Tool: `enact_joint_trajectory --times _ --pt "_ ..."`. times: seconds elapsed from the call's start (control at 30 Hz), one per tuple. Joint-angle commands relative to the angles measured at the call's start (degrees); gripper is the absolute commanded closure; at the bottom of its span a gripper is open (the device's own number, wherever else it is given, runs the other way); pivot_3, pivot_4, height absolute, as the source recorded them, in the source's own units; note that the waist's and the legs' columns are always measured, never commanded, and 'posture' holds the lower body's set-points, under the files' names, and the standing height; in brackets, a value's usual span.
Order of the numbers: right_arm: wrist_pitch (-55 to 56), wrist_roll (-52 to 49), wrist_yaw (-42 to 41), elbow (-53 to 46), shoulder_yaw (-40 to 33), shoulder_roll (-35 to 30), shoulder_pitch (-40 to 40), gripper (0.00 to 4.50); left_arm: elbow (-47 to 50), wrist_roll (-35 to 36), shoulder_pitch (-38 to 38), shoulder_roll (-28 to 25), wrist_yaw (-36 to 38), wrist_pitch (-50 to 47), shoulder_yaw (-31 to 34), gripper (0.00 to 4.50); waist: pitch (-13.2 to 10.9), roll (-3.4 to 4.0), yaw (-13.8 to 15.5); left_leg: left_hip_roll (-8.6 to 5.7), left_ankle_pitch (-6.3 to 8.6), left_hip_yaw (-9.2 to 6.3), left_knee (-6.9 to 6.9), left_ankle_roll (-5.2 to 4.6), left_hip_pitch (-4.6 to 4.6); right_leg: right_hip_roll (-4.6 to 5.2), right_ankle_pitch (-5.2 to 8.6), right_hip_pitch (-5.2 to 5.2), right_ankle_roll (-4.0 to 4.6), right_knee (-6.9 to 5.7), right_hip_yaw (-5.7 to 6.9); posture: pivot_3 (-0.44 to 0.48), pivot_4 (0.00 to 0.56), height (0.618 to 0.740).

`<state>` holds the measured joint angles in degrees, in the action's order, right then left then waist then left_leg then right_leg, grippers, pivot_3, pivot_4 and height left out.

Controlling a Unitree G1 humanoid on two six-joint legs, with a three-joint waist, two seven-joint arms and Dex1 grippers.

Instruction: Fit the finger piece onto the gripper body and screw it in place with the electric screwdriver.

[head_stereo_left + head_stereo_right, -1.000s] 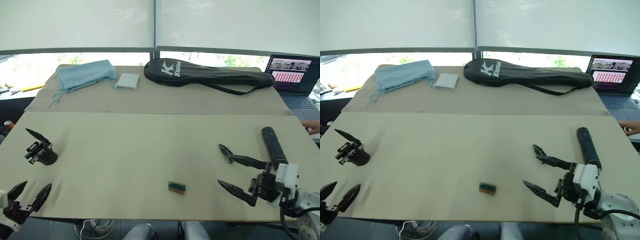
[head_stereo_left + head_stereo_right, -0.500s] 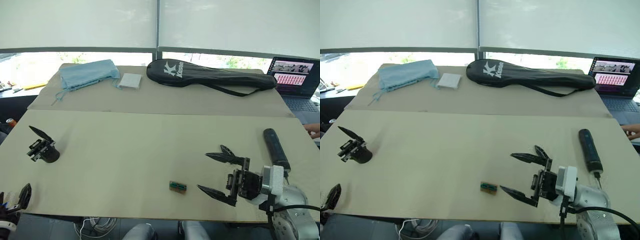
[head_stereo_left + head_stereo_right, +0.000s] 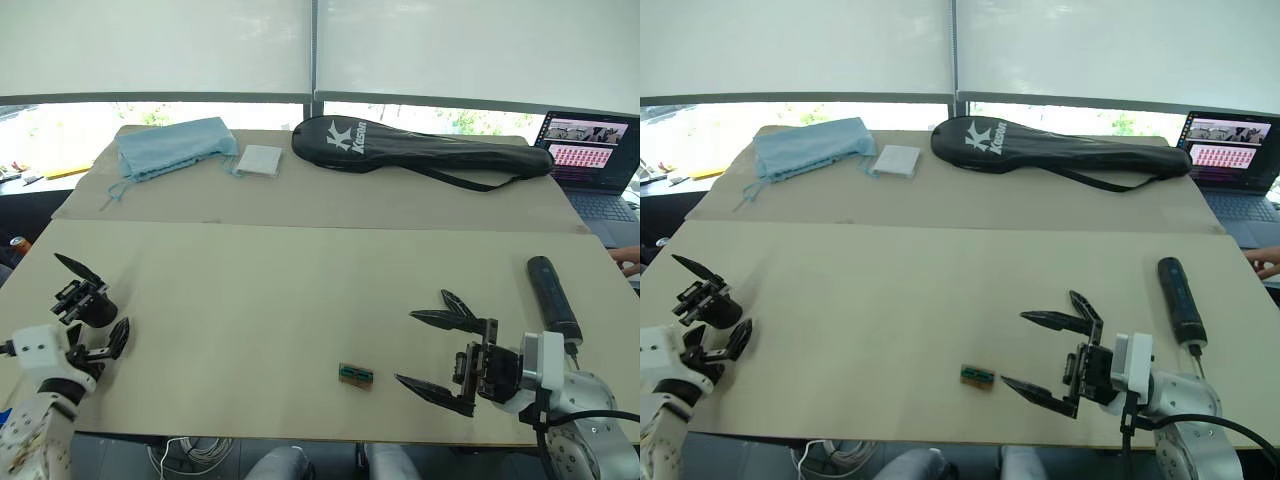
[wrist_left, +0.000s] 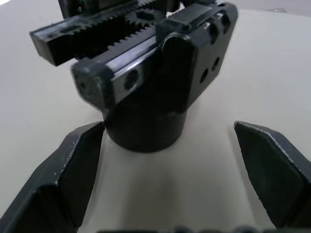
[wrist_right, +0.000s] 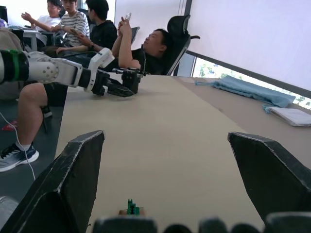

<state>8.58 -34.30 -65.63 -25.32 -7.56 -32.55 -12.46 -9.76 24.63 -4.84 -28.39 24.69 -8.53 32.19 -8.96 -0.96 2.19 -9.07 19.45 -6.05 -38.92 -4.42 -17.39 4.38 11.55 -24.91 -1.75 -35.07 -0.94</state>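
Note:
The gripper body [image 3: 87, 303], a black block on a round base with one pointed finger, stands at the table's left edge. My left gripper [image 3: 98, 340] is open just in front of it; in the left wrist view the gripper body [image 4: 146, 87] fills the space ahead between the two fingers [image 4: 73, 179]. The finger piece [image 3: 456, 303] lies on the table at the right. My right gripper [image 3: 405, 347] is open beside it, pointing left, with nothing held. The electric screwdriver [image 3: 550, 295] lies further right.
A small green-and-brown box [image 3: 355, 374] lies near the front edge. At the back are a black racket bag [image 3: 400, 150], a blue cloth [image 3: 170, 148], a white pad [image 3: 260, 160] and a laptop [image 3: 590, 150]. A person's hand [image 3: 628, 258] shows at the right edge.
My left gripper came up from the table's front edge to the gripper body. My right gripper swung left, away from the screwdriver, then stayed still.

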Motion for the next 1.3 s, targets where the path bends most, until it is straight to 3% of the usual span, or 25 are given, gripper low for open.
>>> enact_joint_trajectory --times 0.03,0.43,0.53,0.63,0.83,0.93,1.07,1.3 --pt "1.95 0.15 0.25 -1.09 -0.72 0.21 -0.01 0.03 -2.85 -3.09 2.51 -2.12 -1.33 1.13 -1.2 0.0 0.01 0.02 0.02 0.0 0.0 0.0 0.0 0.01 0.0 0.0 0.0 -0.01 0.0 0.0 0.0 0.0 0.15 0.74" --pt "1.19 1.22 2.39 -2.44 -0.51 0.01 0.27 0.03 -13.14 -5.05 8.79 -3.67 0.25 5.69 -2.17 0.0 0.12 0.33 0.18 0.01 -0.09 0.0 0.0 0.15 0.0 0.02 -0.04 -0.03 0.07 -0.1 0.01 0.0 0.15 0.74" --pt "0.89 1.14 2.75 -2.79 -0.54 -0.27 0.35 0.0 -14.74 -5.89 9.16 -3.59 0.89 6.49 -3.28 0.85 0.17 0.42 0.26 0.02 -0.12 -0.01 0.0 0.21 0.0 0.04 -0.08 -0.02 0.11 -0.11 0.01 0.0 0.15 0.74" --pt "0.66 0.96 2.89 -2.9 -0.88 -0.6 0.41 0.0 -15.15 -5.33 8.85 -3.06 0.99 7.11 -2.72 2.14 0.19 0.46 0.24 0.03 -0.14 -0.01 -0.01 0.23 0.0 0.05 -0.1 -0.01 0.12 -0.13 -0.01 0.0 0.15 0.74" --pt "1.32 0.62 2.29 -2.05 -1.93 -1.25 -0.04 0.0 -7.76 -0.67 8.46 -0.93 4.8 9.47 -1.99 2.16 0.19 0.45 0.2 0.04 -0.14 -0.01 0.0 0.24 -0.01 0.05 -0.11 -0.03 0.12 -0.09 -0.01 0.0 0.15 0.74" --pt "1.61 0.1 1.63 -1.75 -4.27 -2.25 -1.11 0.0 3.1 1.19 9.8 0.28 6.31 7.59 -5.28 2.16 0.06 0.19 0.8 -0.01 -0.14 -0.06 -0.11 0.22 -0.28 0.05 -0.16 -0.15 0.05 0.0 0.09 0.0 0.15 0.74" --pt "2.22 -0.56 0.8 -0.43 -8.66 -3.49 -3.47 0.0 15.08 0.81 11.21 2.39 8.08 2.85 -14.74 2.16 -0.02 -0.1 1.27 -0.01 -0.12 -0.33 -0.9 0.16 -0.92 0.0 -0.25 -0.33 0.03 0.0 0.35 0.0 0.15 0.74" --pt "2.22 -0.88 0.67 -2.37 -11.26 -3.01 -8.6 0.0 20.15 -4.11 13.13 6.36 11.08 -0.48 -31.33 2.16 -0.01 0.16 -0.2 -0.02 -0.09 -0.27 -0.81 0.12 -0.92 0.04 -0.31 -0.25 -0.04 0.04 0.2 0.0 0.15 0.74"
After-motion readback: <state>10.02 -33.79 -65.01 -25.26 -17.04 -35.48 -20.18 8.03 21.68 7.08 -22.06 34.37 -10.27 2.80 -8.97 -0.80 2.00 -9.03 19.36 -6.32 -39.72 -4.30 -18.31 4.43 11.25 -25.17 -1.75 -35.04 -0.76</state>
